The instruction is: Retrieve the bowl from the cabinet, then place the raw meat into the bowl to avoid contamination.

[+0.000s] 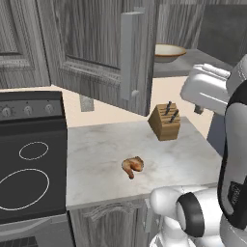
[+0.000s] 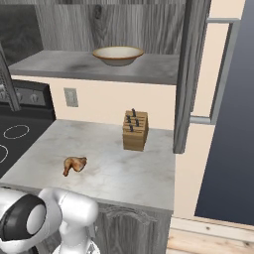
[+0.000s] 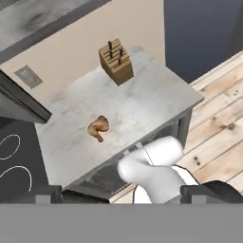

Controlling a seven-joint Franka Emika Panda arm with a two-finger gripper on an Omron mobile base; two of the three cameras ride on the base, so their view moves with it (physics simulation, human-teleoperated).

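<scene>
The beige bowl (image 1: 169, 52) (image 2: 118, 55) rests on the grey shelf (image 2: 74, 67) of the cabinet, whose door (image 1: 96, 48) stands swung open. The raw meat (image 1: 132, 166) (image 2: 74, 164) (image 3: 98, 127), a small golden-brown drumstick, lies on the marble counter (image 1: 106, 144) near its front edge. My gripper (image 3: 128, 192) is raised high above the counter and looks down on it. Its fingertips (image 3: 47, 193) stand wide apart, open, with nothing between them, well away from the meat and the bowl.
A wooden knife block (image 1: 165, 122) (image 2: 135, 130) (image 3: 116, 60) stands at the back of the counter. A black stove (image 1: 29, 159) (image 2: 15, 134) adjoins the counter on the left. The cabinet's right door (image 2: 191, 74) hangs open over the counter's right end.
</scene>
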